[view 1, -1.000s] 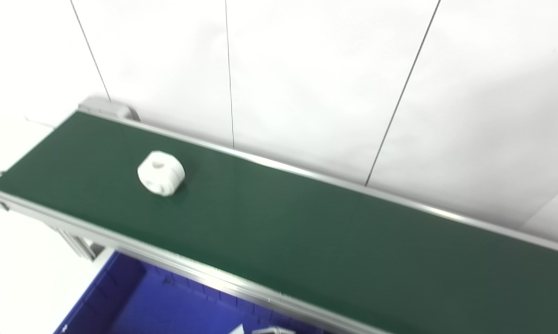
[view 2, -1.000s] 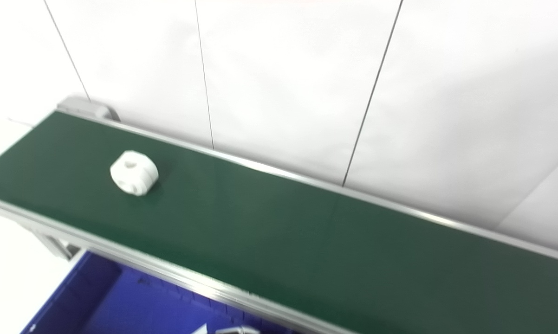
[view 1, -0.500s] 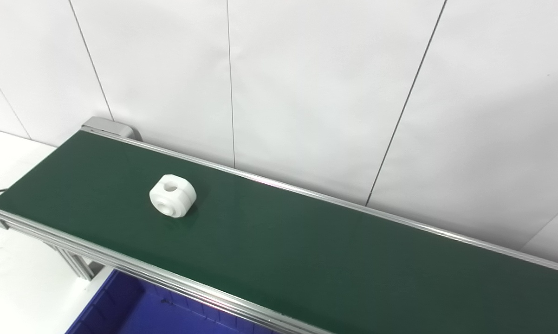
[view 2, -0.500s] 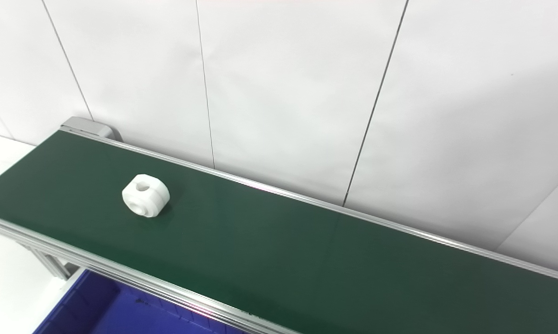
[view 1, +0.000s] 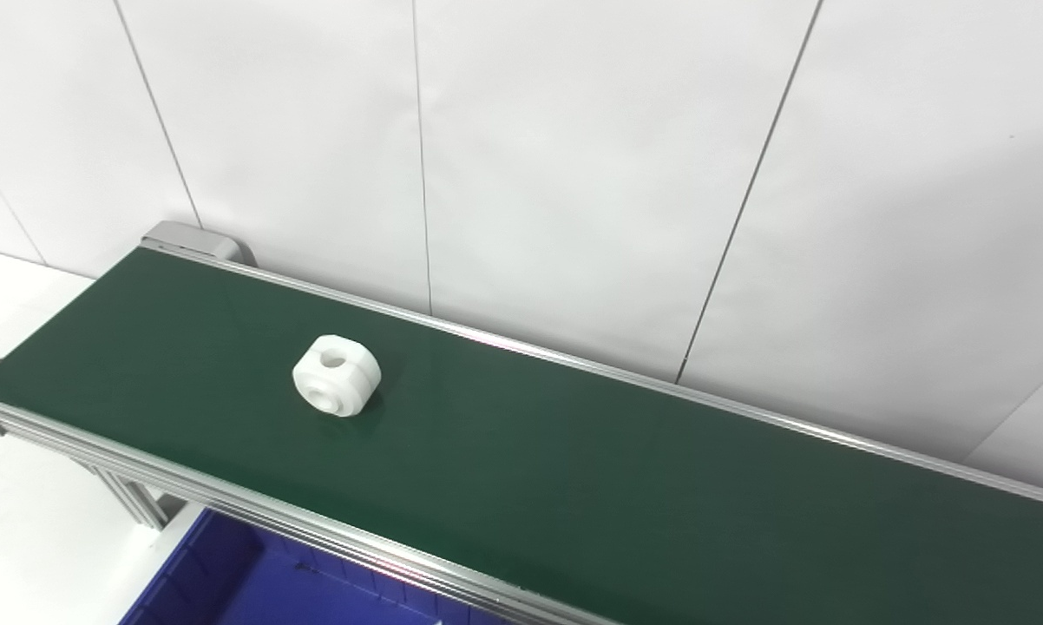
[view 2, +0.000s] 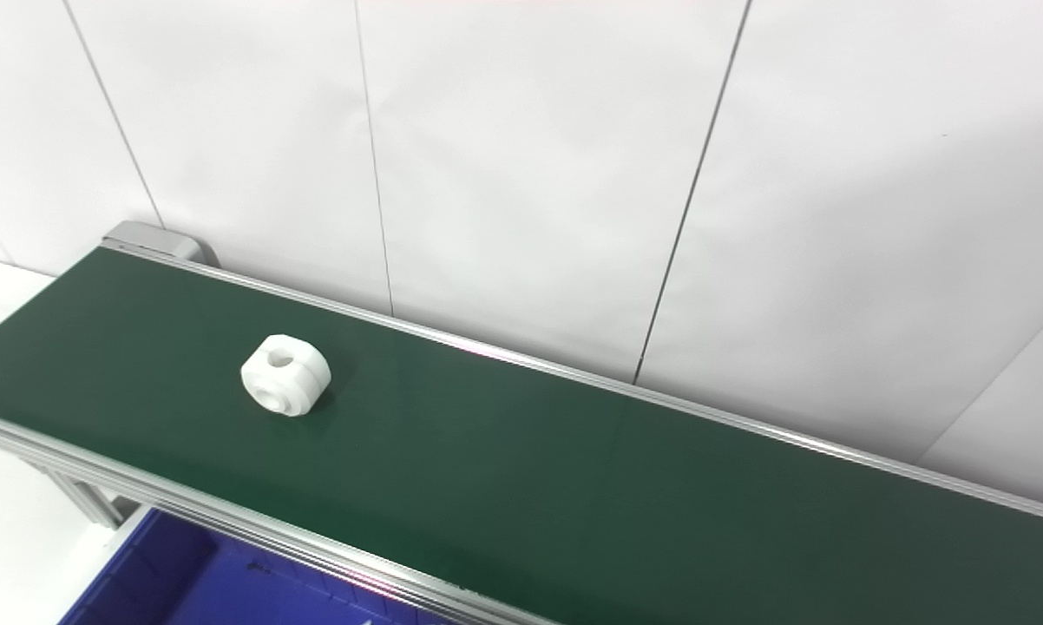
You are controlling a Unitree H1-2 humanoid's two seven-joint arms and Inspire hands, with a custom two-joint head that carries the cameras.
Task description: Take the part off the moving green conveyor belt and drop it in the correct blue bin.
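Note:
A white ring-shaped part (view 1: pixel 337 376) with a hole through its side lies on the green conveyor belt (view 1: pixel 573 469), toward the belt's left end; the same part (view 2: pixel 285 375) shows in the right eye view. A blue bin (view 1: pixel 252 582) sits below the belt's near rail at the bottom left, only partly in frame. Neither hand is in view in either eye view.
The belt runs diagonally from upper left to lower right, with aluminium rails (view 1: pixel 313 525) along both sides and an end housing (view 1: pixel 193 240) at the far left. A white panelled wall (view 1: pixel 573 174) stands right behind it. White table surface (view 1: pixel 27 538) lies at left.
The camera tilted upward, so less of the blue bin shows and the white tips at the bottom edge are out of frame. The part has travelled a little to the right along the belt.

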